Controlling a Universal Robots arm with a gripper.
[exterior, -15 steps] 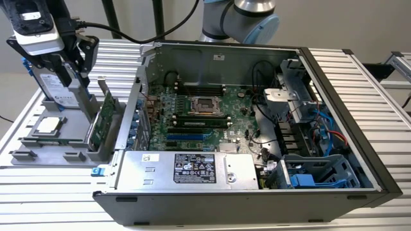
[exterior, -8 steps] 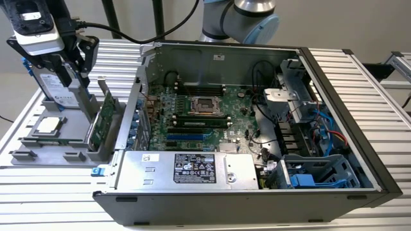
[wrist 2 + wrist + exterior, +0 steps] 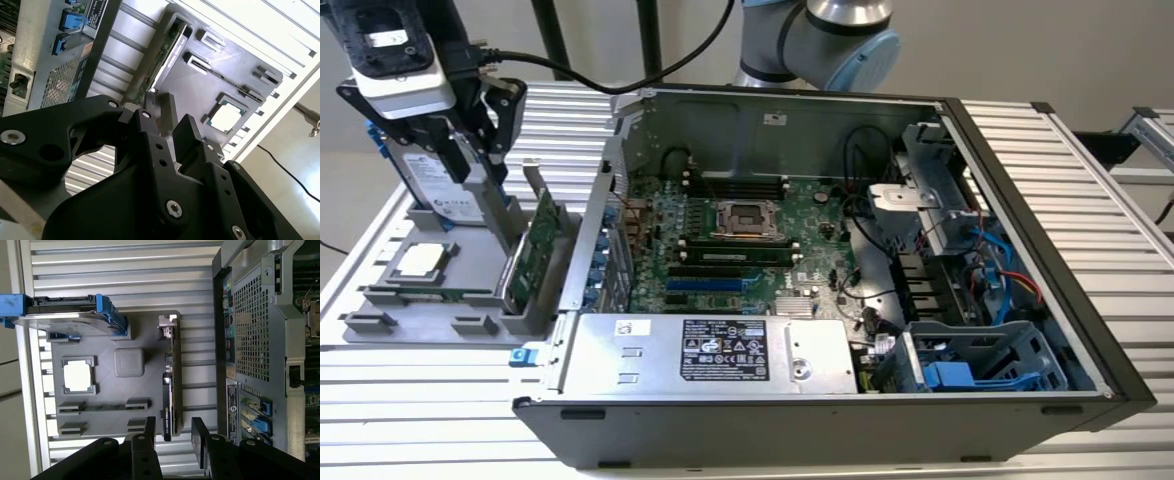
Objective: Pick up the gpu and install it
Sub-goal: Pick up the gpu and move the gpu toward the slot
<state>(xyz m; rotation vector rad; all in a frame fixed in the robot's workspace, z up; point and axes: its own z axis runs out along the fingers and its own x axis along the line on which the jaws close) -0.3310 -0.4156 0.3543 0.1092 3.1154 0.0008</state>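
Hovering at upper left of the exterior view, over grey tray (image 3: 400, 322): gripper (image 3: 470, 150), released, fingers spread, nothing held. Standing on edge in tray slot beside open computer case (image 3: 1067, 230): gpu (image 3: 540, 245), lined up with the finger gap in first wrist view (image 3: 170, 385). White printed labels on power supply (image 3: 734, 350) and hard drive (image 3: 434, 190); too small to read.

This looks like a robotics lab. A ribbed aluminium worktop (image 3: 400, 400) carries an open computer case (image 3: 761, 430) at centre frame. A grey parts fixture (image 3: 467, 262) sits at left, and a robot arm base (image 3: 834, 35) stands at top centre.
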